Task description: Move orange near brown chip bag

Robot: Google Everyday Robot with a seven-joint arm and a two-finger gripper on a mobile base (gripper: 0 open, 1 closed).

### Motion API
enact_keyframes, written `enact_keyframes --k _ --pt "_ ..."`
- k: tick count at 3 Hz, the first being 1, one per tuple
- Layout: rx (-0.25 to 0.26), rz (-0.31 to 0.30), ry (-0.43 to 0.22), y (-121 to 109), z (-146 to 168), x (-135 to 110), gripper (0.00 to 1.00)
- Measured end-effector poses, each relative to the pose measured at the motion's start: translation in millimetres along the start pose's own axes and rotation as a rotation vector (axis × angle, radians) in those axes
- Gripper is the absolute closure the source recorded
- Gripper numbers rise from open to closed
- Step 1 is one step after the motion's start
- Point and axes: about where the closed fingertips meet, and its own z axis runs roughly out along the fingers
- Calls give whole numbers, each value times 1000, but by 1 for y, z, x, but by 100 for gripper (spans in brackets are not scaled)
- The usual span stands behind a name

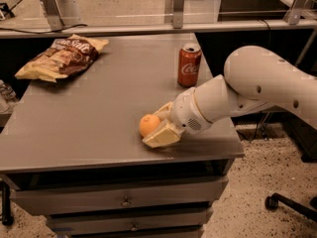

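The orange (148,124) sits between the cream fingers of my gripper (156,125) near the front right of the grey table (94,108). One finger (160,136) lies in front of it and the other behind it; the gripper is shut on the orange. The white arm reaches in from the right. The brown chip bag (62,57) lies flat at the table's far left corner, well away from the orange.
A red soda can (189,65) stands upright at the back right of the table, just behind the arm. The table has drawers (121,201) below its front edge. A metal rail (148,28) and posts run behind the table.
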Motion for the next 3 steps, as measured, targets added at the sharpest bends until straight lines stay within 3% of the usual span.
enact_keyframes --k 2,3 --pt "87 87 15 -34 -39 -15 100" --pt "87 86 15 -34 -39 -15 100"
